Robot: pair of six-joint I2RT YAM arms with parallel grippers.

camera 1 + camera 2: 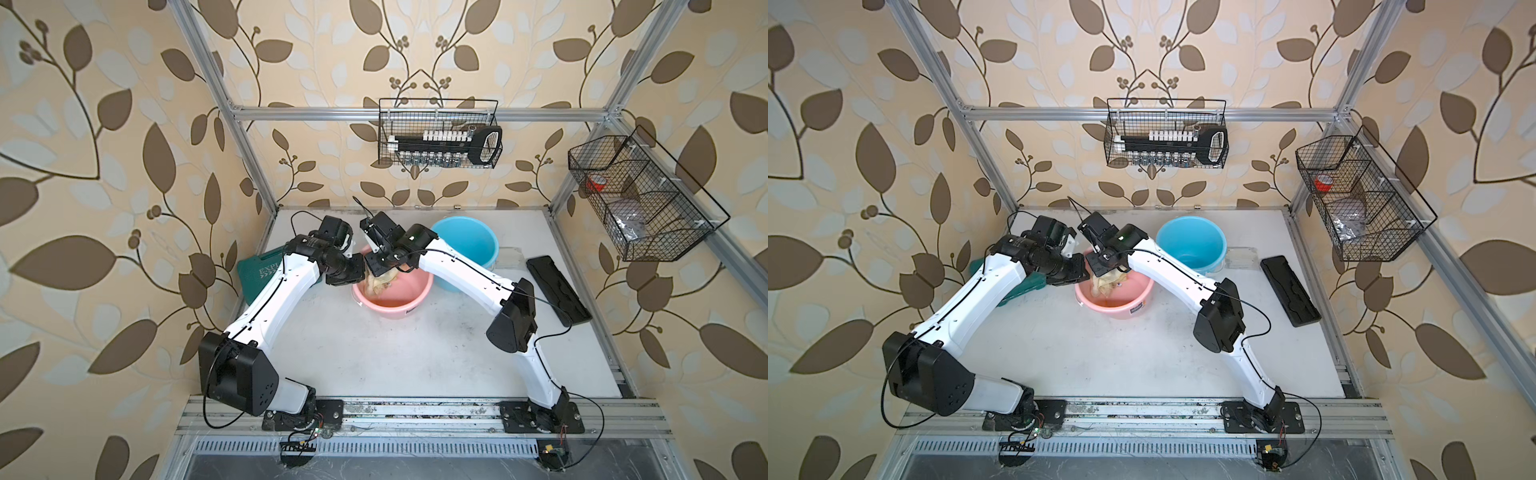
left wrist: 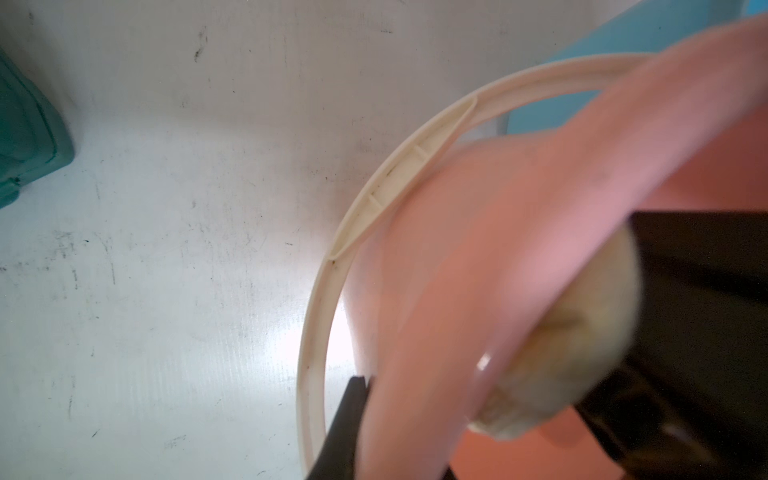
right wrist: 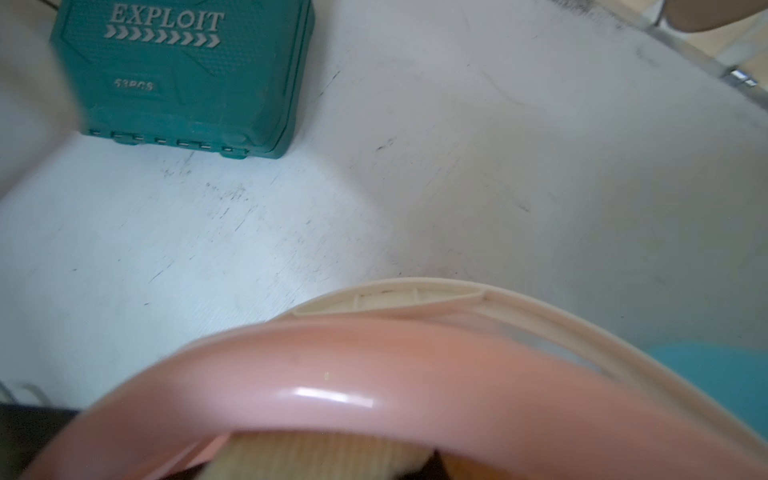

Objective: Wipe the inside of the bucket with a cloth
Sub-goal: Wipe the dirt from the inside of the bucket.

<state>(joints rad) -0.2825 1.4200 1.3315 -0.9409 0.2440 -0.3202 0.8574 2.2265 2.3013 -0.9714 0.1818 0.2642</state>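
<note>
The pink bucket (image 1: 395,309) (image 1: 1121,309) stands mid-table, its cream handle (image 2: 395,187) (image 3: 415,299) lying down against its far side. My left gripper (image 1: 360,271) (image 1: 1080,271) (image 2: 374,399) is shut on the bucket's left rim (image 2: 498,249); one black finger (image 2: 349,419) shows outside the wall. My right gripper (image 1: 380,275) (image 1: 1105,276) (image 3: 332,465) reaches down inside the bucket, shut on the pale yellow cloth (image 1: 379,286) (image 1: 1105,284) (image 2: 582,353) (image 3: 324,457), which hangs bunched against the inner wall. The pink rim (image 3: 332,374) hides most of the right fingers.
A blue bucket (image 1: 465,245) (image 1: 1192,245) stands just behind and to the right of the pink one. A green tool case (image 1: 257,270) (image 3: 183,75) lies at the left under my left arm. A black tray (image 1: 557,291) lies at the right. Wire baskets (image 1: 440,133) (image 1: 640,199) hang on the frame.
</note>
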